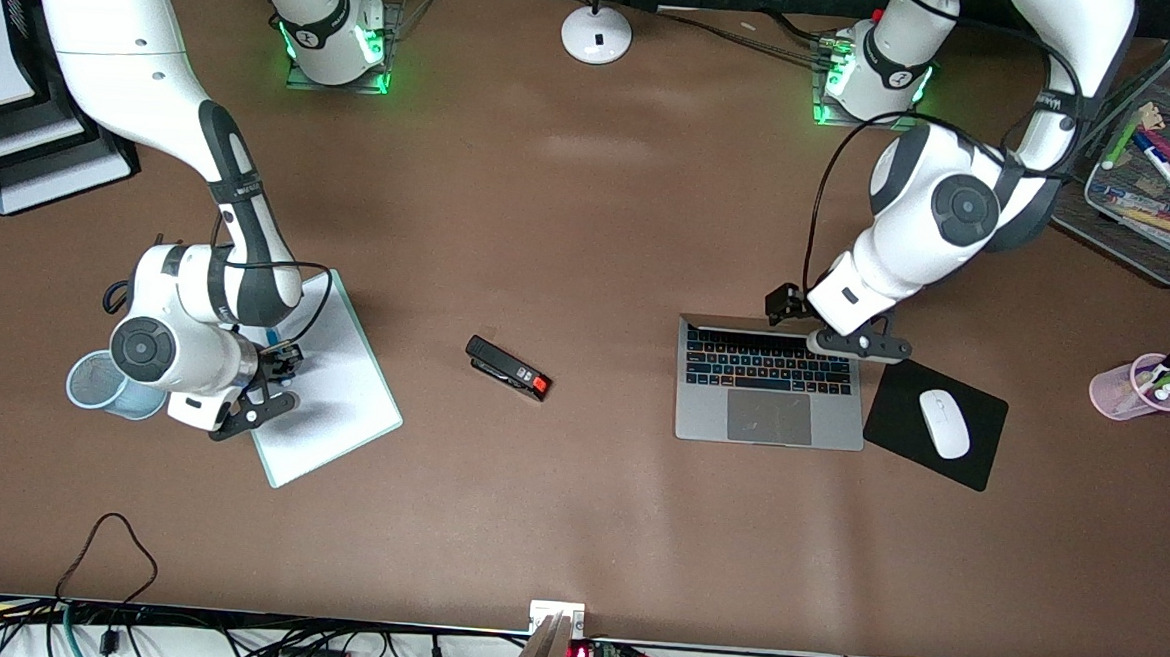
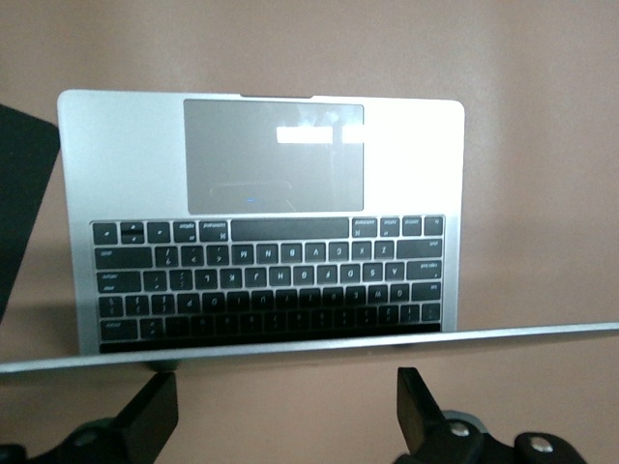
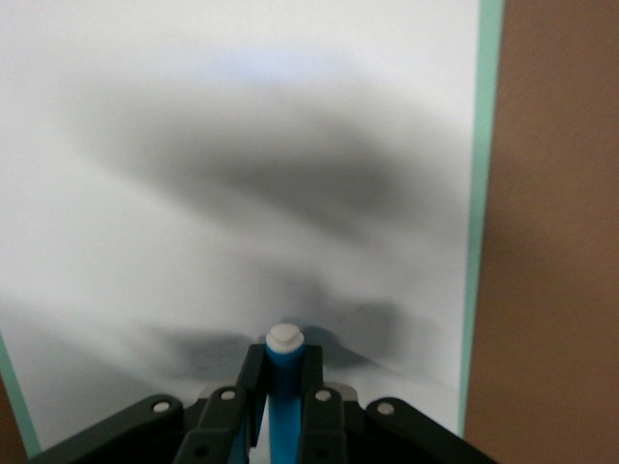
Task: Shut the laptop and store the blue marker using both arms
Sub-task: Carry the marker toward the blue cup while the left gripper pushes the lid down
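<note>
The laptop [image 1: 711, 415] lies open toward the left arm's end of the table, its lid standing upright. My left gripper [image 1: 830, 333] hangs over the lid's top edge. In the left wrist view the left gripper [image 2: 285, 420] is open, and the lid's edge [image 2: 309, 343] crosses just past its black fingertips [image 2: 155, 411] without touching them. The keyboard and trackpad of the laptop [image 2: 126, 164] show past that edge. My right gripper [image 1: 283, 361] is over the white clipboard [image 1: 341, 396]. The right gripper [image 3: 282, 362] is shut on the blue marker [image 3: 283, 391], whose white tip pokes out over the clipboard [image 3: 242, 145].
A blue mesh cup [image 1: 91, 383] stands beside the clipboard under the right arm's wrist. A black stapler [image 1: 508, 368] lies mid-table. A white mouse [image 1: 944, 422] sits on a black pad [image 1: 897, 395] beside the laptop. A pink pen cup [image 1: 1132, 392] and a mesh tray [image 1: 1150, 248] of markers stand at the left arm's end.
</note>
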You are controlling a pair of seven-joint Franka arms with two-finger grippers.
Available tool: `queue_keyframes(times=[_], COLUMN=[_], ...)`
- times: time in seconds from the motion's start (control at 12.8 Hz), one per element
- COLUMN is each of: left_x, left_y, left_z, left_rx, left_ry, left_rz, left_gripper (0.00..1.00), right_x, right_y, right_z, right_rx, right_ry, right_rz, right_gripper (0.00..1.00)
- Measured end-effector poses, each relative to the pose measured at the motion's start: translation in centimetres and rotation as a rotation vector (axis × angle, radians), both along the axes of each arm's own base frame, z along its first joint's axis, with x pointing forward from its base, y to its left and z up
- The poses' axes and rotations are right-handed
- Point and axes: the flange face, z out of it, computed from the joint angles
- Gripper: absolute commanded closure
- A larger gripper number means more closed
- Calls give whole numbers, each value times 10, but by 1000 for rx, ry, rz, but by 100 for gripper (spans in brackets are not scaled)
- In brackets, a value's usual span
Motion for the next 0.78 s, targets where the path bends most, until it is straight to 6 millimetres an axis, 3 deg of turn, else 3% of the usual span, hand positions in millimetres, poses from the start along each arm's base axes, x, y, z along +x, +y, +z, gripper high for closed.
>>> queue_keyframes(times=[0.16, 0.31, 0.47, 0.63, 0.78], left_x=[9, 17, 25, 31, 36], left_y=[0, 0, 2, 6, 8], left_z=[-3, -7, -15, -25, -35], left_rx=[-11, -22, -31, -33, -31], left_ry=[2, 4, 14, 25, 36], left_rz=[10, 24, 33, 39, 38], left_gripper=[0, 0, 0, 0, 0], right_x=[16, 27, 30, 28, 25], right_y=[2, 2, -11, -44, -90], right_z=[36, 93, 150, 189, 204], right_rx=[9, 16, 25, 82, 173], right_ry=[-59, -111, -171, -215, -252], right_rz=[-1, 18, 62, 112, 184], right_gripper=[100, 100, 100, 100, 100])
